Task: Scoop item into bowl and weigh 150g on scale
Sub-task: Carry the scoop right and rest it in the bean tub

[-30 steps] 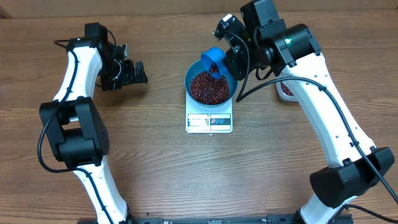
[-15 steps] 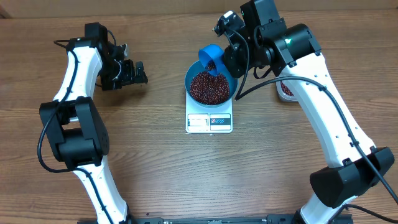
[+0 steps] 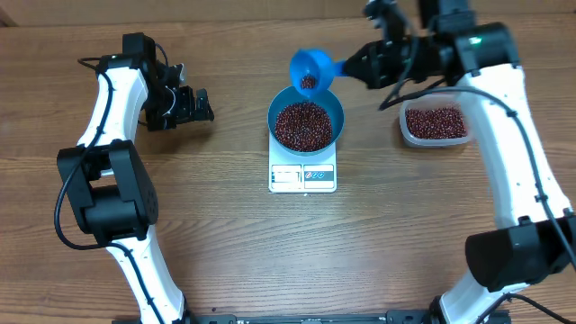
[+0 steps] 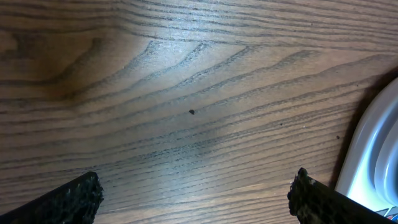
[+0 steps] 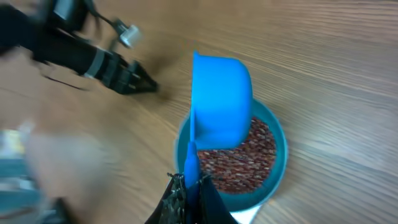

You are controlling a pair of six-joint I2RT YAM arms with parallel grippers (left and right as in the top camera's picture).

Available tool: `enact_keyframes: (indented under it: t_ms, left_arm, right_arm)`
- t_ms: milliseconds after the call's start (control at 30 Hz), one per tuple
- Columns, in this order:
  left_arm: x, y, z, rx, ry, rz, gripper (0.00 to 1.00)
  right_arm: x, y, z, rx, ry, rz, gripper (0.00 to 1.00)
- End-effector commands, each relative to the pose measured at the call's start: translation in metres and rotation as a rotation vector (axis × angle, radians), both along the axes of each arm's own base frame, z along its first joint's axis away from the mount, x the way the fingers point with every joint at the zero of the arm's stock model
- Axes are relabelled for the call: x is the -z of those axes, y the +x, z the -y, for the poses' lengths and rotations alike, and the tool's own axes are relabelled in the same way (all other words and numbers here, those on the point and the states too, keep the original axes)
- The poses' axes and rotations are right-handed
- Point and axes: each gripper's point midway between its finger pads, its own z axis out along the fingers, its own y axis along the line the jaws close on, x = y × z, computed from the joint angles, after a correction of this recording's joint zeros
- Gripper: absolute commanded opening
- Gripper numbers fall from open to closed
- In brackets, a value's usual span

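Around the work, the wooden table [image 3: 225, 234] carries little else: a clear plastic tub [image 3: 435, 124] sits off to the right, well apart from the scale [image 3: 302, 176], and holds a shallow layer of the same red-brown beans. My left arm lies far to the left with nothing near it. My left tool [image 3: 205, 104] stands wide and holds nothing; its wrist view shows the two dark fingertips [image 4: 74, 198] far apart over bare wood grain, with a white curved edge at the right border that I cannot identify.

My right tool [image 3: 349, 67] is clamped tight on the handle of a small blue scoop [image 3: 312, 69]. The scoop hangs above the far rim of the bowl [image 3: 335, 108], with a few beans showing inside it from overhead. Nothing stands between it and the bowl.

The bowl is round, deep blue and glossy, and it rests on the white scale, overhanging its sides. The beans [image 3: 303, 123] form a grainy dark red-brown heap covering the bowl's bottom. The scale's front strip with display and buttons stays uncovered; I cannot read it.
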Motion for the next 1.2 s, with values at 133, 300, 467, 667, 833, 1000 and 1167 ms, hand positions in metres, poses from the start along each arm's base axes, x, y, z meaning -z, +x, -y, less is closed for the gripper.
enact_keyframes:
  t_ms: [133, 300, 467, 667, 833, 1000, 1167]
  left_arm:
    - [0.002, 0.002, 0.003, 0.022, 0.004, 0.005, 0.99]
    - [0.002, 0.002, 0.003, 0.022, 0.004, 0.004, 1.00]
    - [0.002, 0.002, 0.003, 0.021, 0.004, 0.006, 1.00]
    - [0.002, 0.003, 0.002, 0.022, 0.005, 0.008, 1.00]
    - [0.002, 0.003, 0.002, 0.022, 0.005, 0.008, 0.99]
    - [0.002, 0.003, 0.002, 0.022, 0.005, 0.008, 1.00]
    - [0.002, 0.003, 0.002, 0.022, 0.005, 0.008, 1.00]
  right_arm:
    - [-0.045, -0.002, 0.045, 0.057, 0.204, 0.001, 0.04]
    - [-0.042, 0.004, 0.087, 0.159, 0.203, -0.021, 0.04]
    - [-0.036, 0.007, 0.139, 0.289, 0.197, -0.050, 0.04]
    - [-0.009, -0.001, 0.203, 0.497, 0.054, -0.130, 0.04]
    - [0.016, -0.022, 0.235, 0.613, -0.076, -0.246, 0.04]
    - [0.033, -0.039, 0.253, 0.674, -0.206, -0.325, 0.04]
    - [0.043, -0.044, 0.256, 0.680, -0.227, -0.356, 0.04]
